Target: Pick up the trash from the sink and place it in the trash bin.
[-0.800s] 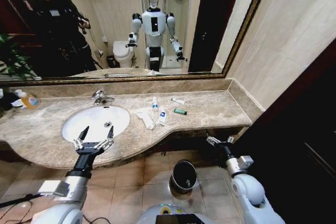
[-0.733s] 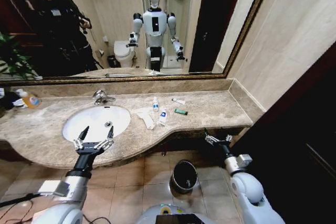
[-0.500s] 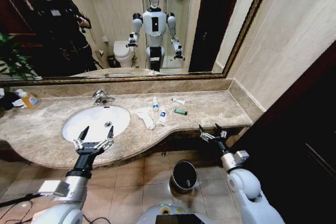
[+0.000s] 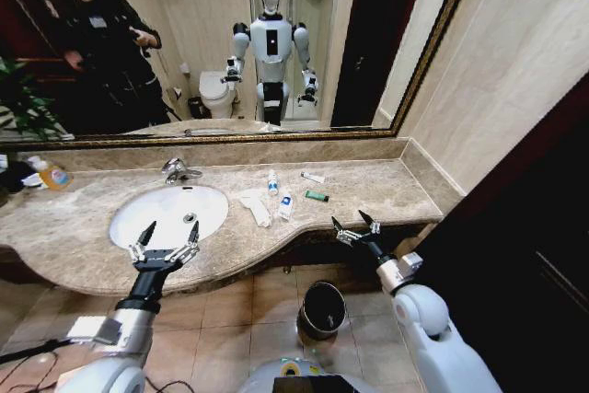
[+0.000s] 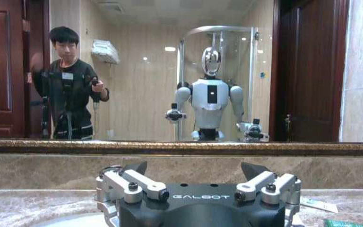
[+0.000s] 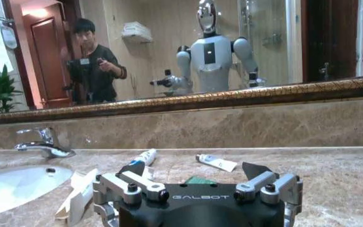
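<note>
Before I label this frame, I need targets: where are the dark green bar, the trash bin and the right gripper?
dark green bar (image 4: pixel 317 196), head view, middle of its top face.
trash bin (image 4: pixel 305 306), head view, silver rim on its left side.
right gripper (image 4: pixel 355 227), head view, midway between its open fingertips.

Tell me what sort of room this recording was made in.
Most likely a bathroom, perhaps in a hotel: a white oval sink with a chrome faucet set in a beige marble counter, under a wide framed mirror that reflects a toilet.

Right of the white oval sink (image 4: pixel 166 213), on the marble, lies the trash (image 4: pixel 281 195); the black trash bin (image 4: pixel 323 308) stands on the floor below.
</note>
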`<state>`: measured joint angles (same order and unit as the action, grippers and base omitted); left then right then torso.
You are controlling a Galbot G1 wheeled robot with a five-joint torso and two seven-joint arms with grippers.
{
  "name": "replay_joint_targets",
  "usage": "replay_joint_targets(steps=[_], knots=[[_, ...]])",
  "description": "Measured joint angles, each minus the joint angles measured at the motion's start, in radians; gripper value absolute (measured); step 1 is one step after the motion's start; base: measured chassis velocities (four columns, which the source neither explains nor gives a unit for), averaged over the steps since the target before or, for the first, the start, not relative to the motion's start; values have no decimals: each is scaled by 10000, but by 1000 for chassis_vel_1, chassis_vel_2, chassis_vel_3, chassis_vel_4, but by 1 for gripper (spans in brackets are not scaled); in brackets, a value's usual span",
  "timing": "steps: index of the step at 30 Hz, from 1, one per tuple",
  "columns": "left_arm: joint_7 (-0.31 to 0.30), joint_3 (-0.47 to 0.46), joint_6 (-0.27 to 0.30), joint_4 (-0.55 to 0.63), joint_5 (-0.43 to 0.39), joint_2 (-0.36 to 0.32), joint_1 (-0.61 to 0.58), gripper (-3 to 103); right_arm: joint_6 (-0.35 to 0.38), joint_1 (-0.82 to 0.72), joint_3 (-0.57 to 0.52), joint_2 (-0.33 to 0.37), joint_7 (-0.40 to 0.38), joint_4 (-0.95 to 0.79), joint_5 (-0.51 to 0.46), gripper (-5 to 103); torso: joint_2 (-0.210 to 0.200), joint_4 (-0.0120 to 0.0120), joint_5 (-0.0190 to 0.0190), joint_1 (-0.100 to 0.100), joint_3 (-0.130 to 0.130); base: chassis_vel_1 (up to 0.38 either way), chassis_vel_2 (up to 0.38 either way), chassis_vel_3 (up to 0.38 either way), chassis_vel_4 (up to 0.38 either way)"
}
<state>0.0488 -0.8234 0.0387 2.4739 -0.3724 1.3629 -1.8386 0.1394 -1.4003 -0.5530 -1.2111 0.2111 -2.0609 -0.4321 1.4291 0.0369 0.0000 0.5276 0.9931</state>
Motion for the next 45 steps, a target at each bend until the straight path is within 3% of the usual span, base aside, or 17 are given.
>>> replay_joint_targets(steps=[8,14,34,42,45], knots=[[0,0,0,0,0,0,0,100,58,70,-32,6,-55,216,-1,100,0,-1,0,0,0,0,0,0,0],[0,0,0,0,0,0,0,100,47,828,139,363,623,826,35,100,0,0,0,0,0,0,0,0,0],[0,0,0,0,0,0,0,100,816,3393,1100,827,784,2602,-381,100,-1,-1,1,0,1,0,0,0,0],[0,-1,0,0,0,0,0,100,1060,4506,1323,1379,2137,4048,-1049,100,-1,0,2,0,1,0,0,0,0],[0,0,0,0,0,0,0,100,1077,4593,1340,1411,2265,4161,-1060,100,-1,-1,-1,0,1,0,0,0,0]])
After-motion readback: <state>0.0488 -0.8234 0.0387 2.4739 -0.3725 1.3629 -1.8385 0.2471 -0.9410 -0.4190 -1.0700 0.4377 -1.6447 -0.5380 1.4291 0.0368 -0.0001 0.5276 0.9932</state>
